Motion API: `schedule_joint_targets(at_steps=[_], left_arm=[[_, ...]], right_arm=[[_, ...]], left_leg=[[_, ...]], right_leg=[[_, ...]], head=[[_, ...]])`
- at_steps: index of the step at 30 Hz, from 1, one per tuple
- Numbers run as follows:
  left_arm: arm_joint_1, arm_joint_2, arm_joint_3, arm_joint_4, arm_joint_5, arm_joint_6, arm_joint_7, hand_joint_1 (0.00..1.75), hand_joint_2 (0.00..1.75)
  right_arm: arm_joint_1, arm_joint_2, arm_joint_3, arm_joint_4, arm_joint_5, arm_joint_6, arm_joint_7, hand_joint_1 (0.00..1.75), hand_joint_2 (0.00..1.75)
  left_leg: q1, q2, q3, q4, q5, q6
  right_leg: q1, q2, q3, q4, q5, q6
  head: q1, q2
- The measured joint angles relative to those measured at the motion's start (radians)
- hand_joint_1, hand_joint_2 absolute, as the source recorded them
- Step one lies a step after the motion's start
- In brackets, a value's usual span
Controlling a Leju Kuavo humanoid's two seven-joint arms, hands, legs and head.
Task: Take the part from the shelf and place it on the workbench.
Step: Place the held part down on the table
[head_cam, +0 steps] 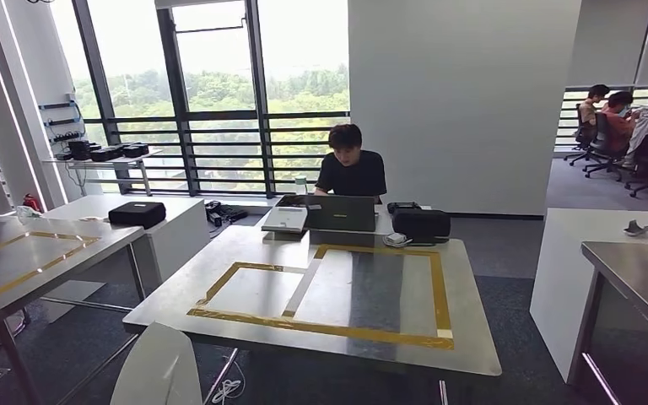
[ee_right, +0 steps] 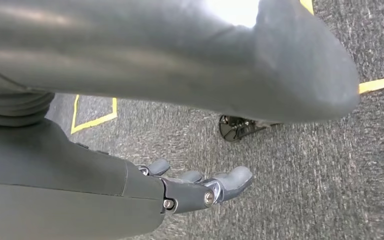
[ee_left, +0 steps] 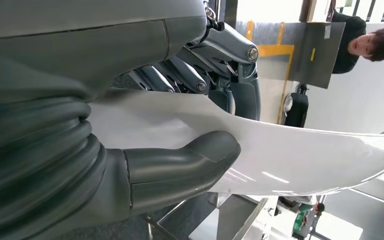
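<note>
Though the steel-topped workbench marked with yellow tape rectangles [head_cam: 321,287] lies just ahead, the broad, curved, glossy white panel part [ee_left: 300,155] is not yet on it. It hangs below the near edge, pinched at its rim by the left hand [ee_left: 190,125], thumb beneath and fingers above. It looks light, thin and slippery, likely flexing. The right hand [ee_right: 195,187] hangs empty, fingers loosely spread.

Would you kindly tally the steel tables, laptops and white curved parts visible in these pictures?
Steel tables: 3
Laptops: 1
White curved parts: 1
Total: 5
</note>
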Motion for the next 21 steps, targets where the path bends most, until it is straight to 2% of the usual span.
schedule_joint_targets(at_steps=[1, 2, 4, 5, 6, 7, 10, 11, 12, 14, 15, 16, 17, 19, 20, 21], left_arm=[[0.000, 0.000, 0.000, 0.002, 0.000, 0.000, 0.000, 1.75, 1.75], [0.000, 0.000, 0.000, 0.003, 0.000, 0.000, -0.001, 1.75, 1.75], [0.000, 0.000, 0.000, 0.004, 0.000, -0.001, -0.003, 1.75, 1.75], [-0.001, 0.000, 0.000, 0.003, 0.000, -0.001, -0.004, 1.75, 1.75], [-0.001, 0.000, 0.000, 0.002, 0.000, -0.001, -0.006, 1.75, 1.75], [-0.002, 0.000, 0.000, 0.002, 0.000, -0.001, -0.006, 1.75, 1.75], [-0.002, -0.001, 0.000, -0.004, 0.000, -0.001, -0.007, 1.75, 1.75], [-0.003, -0.002, 0.000, -0.006, 0.000, -0.001, -0.007, 1.75, 1.75], [-0.004, -0.002, 0.000, -0.008, 0.000, -0.001, -0.007, 1.75, 1.75], [-0.004, -0.004, 0.000, -0.009, 0.000, -0.001, -0.007, 1.75, 1.75], [-0.004, -0.004, 0.000, -0.009, 0.000, -0.001, -0.007, 1.75, 1.75], [-0.003, -0.005, 0.000, -0.009, 0.000, -0.001, -0.007, 1.75, 1.75], [-0.003, -0.006, 0.000, -0.009, 0.000, -0.001, -0.007, 1.75, 1.75], [-0.003, -0.007, 0.000, -0.009, 0.000, -0.001, -0.007, 1.75, 1.75], [-0.003, -0.008, 0.000, -0.009, 0.000, -0.001, -0.007, 1.75, 1.75], [-0.003, -0.008, 0.000, -0.009, 0.000, -0.001, -0.007, 1.75, 1.75]], right_arm=[[0.001, 0.000, 0.000, 0.000, 0.000, 0.000, 0.000, 0.00, 0.00], [0.001, 0.000, 0.000, 0.000, 0.000, 0.000, 0.000, 0.00, 0.00], [0.001, 0.000, -0.001, 0.000, 0.000, 0.000, -0.001, 0.00, 0.00], [0.000, 0.000, -0.001, 0.000, 0.000, 0.001, -0.002, 0.00, 0.00], [0.000, 0.000, -0.002, 0.000, 0.000, 0.001, -0.003, 0.00, 0.00], [0.000, 0.000, -0.002, 0.000, 0.000, 0.001, -0.004, 0.00, 0.00], [-0.001, 0.000, -0.005, 0.000, 0.000, 0.002, -0.006, 0.00, 0.00], [-0.002, 0.000, -0.005, -0.001, 0.000, 0.003, -0.006, 0.00, 0.00], [-0.003, 0.000, -0.005, -0.001, 0.000, 0.003, -0.007, 0.00, 0.00], [-0.003, 0.000, -0.006, 0.000, 0.000, 0.004, -0.006, 0.00, 0.00], [-0.001, 0.000, -0.006, 0.000, 0.000, 0.004, -0.006, 0.00, 0.00], [0.001, 0.000, -0.007, 0.000, 0.000, 0.004, -0.005, 0.00, 0.00], [0.002, 0.000, -0.007, 0.000, 0.000, 0.004, -0.005, 0.00, 0.00], [0.004, -0.001, -0.008, 0.000, 0.000, 0.004, -0.005, 0.00, 0.00], [0.003, -0.001, -0.008, 0.000, 0.000, 0.004, -0.005, 0.00, 0.00], [0.002, -0.002, -0.008, 0.000, 0.000, 0.003, -0.005, 0.00, 0.00]], left_leg=[[-0.004, 0.000, -0.010, 0.008, 0.014, 0.007], [-0.009, 0.001, 0.001, -0.025, 0.045, 0.016], [-0.022, 0.008, 0.058, -0.151, 0.118, 0.035], [-0.028, 0.013, 0.084, -0.204, 0.135, 0.042], [-0.033, 0.016, 0.099, -0.236, 0.140, 0.047], [-0.036, 0.017, 0.104, -0.245, 0.133, 0.050], [-0.032, 0.008, 0.115, -0.261, 0.127, 0.062], [-0.030, 0.006, 0.123, -0.267, 0.126, 0.067], [-0.027, 0.005, 0.130, -0.271, 0.123, 0.073], [-0.029, 0.002, 0.139, -0.273, 0.116, 0.081], [-0.030, -0.001, 0.143, -0.273, 0.111, 0.083], [-0.031, -0.005, 0.149, -0.273, 0.106, 0.083], [-0.032, -0.010, 0.157, -0.272, 0.100, 0.082], [-0.032, -0.016, 0.174, -0.272, 0.087, 0.077], [-0.034, -0.018, 0.180, -0.271, 0.080, 0.073], [-0.035, -0.020, 0.183, -0.272, 0.075, 0.069]], right_leg=[[0.004, -0.004, 0.006, 0.000, -0.005, -0.002], [0.007, -0.006, 0.013, 0.000, -0.011, -0.002], [0.012, -0.009, 0.030, 0.000, -0.024, 0.002], [0.014, -0.010, 0.035, 0.000, -0.030, 0.007], [0.015, -0.011, 0.038, -0.001, -0.035, 0.012], [0.017, -0.012, 0.039, -0.004, -0.037, 0.018], [0.015, -0.014, 0.045, -0.004, -0.048, 0.035], [0.014, -0.008, 0.034, 0.023, -0.061, 0.040], [0.013, -0.001, 0.008, 0.071, -0.082, 0.044], [0.014, 0.007, -0.076, 0.205, -0.125, 0.048], [0.014, 0.008, -0.113, 0.254, -0.129, 0.048], [0.014, 0.008, -0.135, 0.268, -0.112, 0.048], [0.014, 0.009, -0.137, 0.242, -0.074, 0.045], [0.017, 0.013, -0.097, 0.111, 0.021, 0.035], [0.020, 0.015, -0.073, 0.049, 0.048, 0.029], [0.022, 0.017, -0.057, 0.010, 0.059, 0.024]], head=[[0.000, 0.000], [0.000, 0.000], [0.000, 0.000], [0.000, 0.000], [0.001, 0.000], [0.002, 0.000], [0.004, 0.000], [0.005, -0.001], [0.007, -0.001], [0.008, 0.000], [0.009, 0.000], [0.009, 0.000], [0.010, 0.000], [0.011, 0.000], [0.010, 0.000], [0.010, 0.000]])
